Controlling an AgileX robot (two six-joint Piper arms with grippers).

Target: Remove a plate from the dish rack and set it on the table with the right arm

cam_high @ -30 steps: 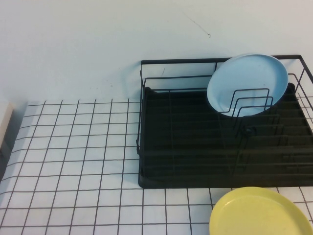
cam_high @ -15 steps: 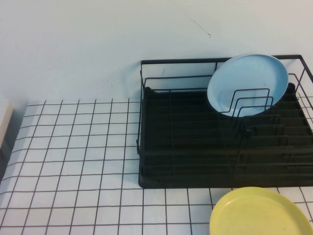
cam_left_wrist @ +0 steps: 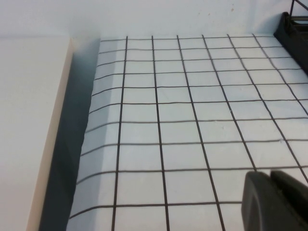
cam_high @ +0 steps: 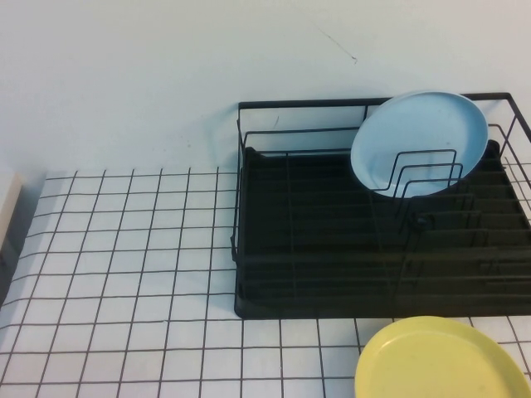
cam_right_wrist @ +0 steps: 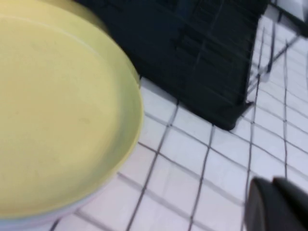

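Right gripper (cam_right_wrist: 274, 204): showing only as a dark blurred tip at the edge of the right wrist view, hovering over the table (cam_right_wrist: 192, 159) just beside the plate; fingers closed together, gripping nothing.
Left gripper (cam_left_wrist: 275, 199): peeking into the corner of the left wrist view as two dark fingertips pressed side by side with only a thin seam between them, holding nothing, hanging over bare gridded cloth well apart from the rack.
Plate (cam_high: 442, 361): lying flat on the table, just in front of the dish rack's near edge, toward the robot's right; partly cut off by the edge of the high view; matte yellow, raised rim facing up.
Dish rack (cam_high: 307, 257): sitting at the back right of the table, black wire frame over a black tray base, upright dividers standing on its right half.
Light blue plate (cam_high: 419, 141): leaning upright in the dividers at the rack's rear right, face turned toward the camera.
Table: wearing a white cloth with a black square grid; cloth edge curling down beside a pale flat slab (cam_left_wrist: 29, 130) on the robot's left.
Wall (cam_high: 166, 75): standing pale and plain behind the rack, carrying one thin dark scratch.
Writing: not showing anywhere legible.
Arms: staying out of the high view.
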